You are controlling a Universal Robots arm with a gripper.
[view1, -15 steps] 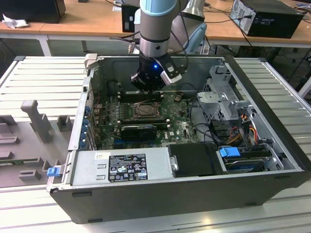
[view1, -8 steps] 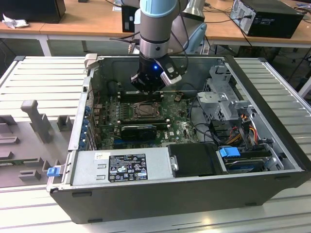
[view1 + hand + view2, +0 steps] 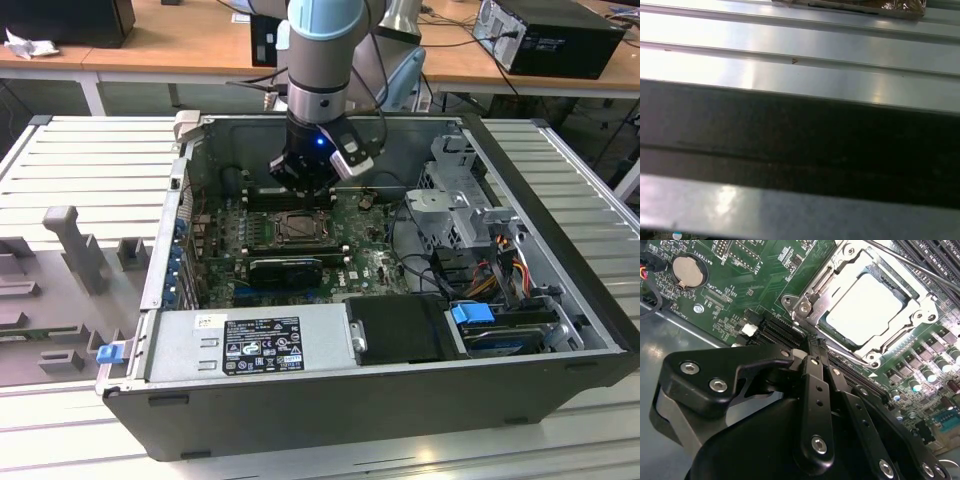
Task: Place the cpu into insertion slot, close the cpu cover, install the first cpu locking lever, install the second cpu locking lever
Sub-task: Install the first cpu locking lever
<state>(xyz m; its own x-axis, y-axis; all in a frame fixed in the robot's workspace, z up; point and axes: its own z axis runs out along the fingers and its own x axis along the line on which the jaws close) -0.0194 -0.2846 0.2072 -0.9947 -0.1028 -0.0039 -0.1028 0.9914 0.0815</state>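
Cpu seated in insertion slot, beside tool; fingers pressed together, empty.

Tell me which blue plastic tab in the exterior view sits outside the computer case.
The blue latch at the case's front corner on the exterior view's left. The other, a blue drive-bay clip, sits inside the case on the exterior view's right.

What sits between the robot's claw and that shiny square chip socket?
In the second wrist view, black expansion slots on green board lie between the gripper and the cpu cover.
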